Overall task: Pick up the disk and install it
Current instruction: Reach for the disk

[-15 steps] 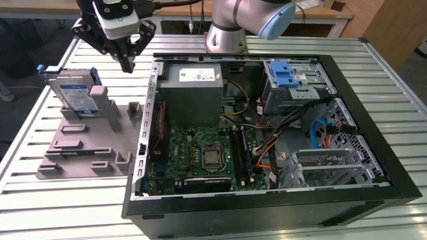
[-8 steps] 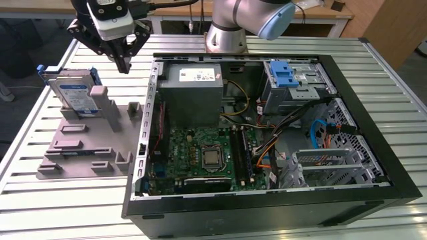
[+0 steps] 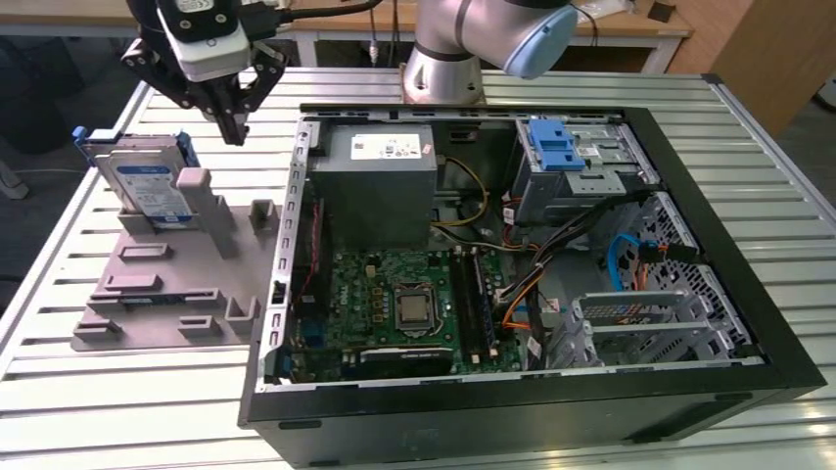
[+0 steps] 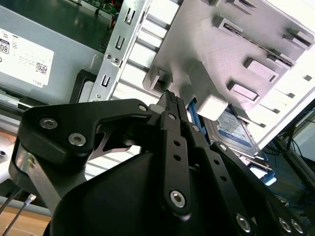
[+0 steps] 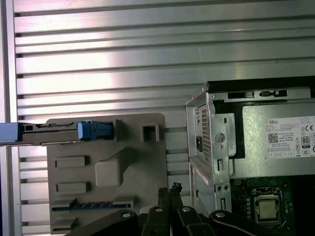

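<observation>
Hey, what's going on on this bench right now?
A robot arm is working beside an open computer case on a slatted metal table. Its gripper is shut and holds nothing. It hangs above the gap between the case and a grey slotted tray, close to the disk. The disk stands on edge in the tray, not yet picked up and not installed.

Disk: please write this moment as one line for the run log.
gripper: shut, empty | disk: on edge in grey tray, not gripped | install: not done
</observation>
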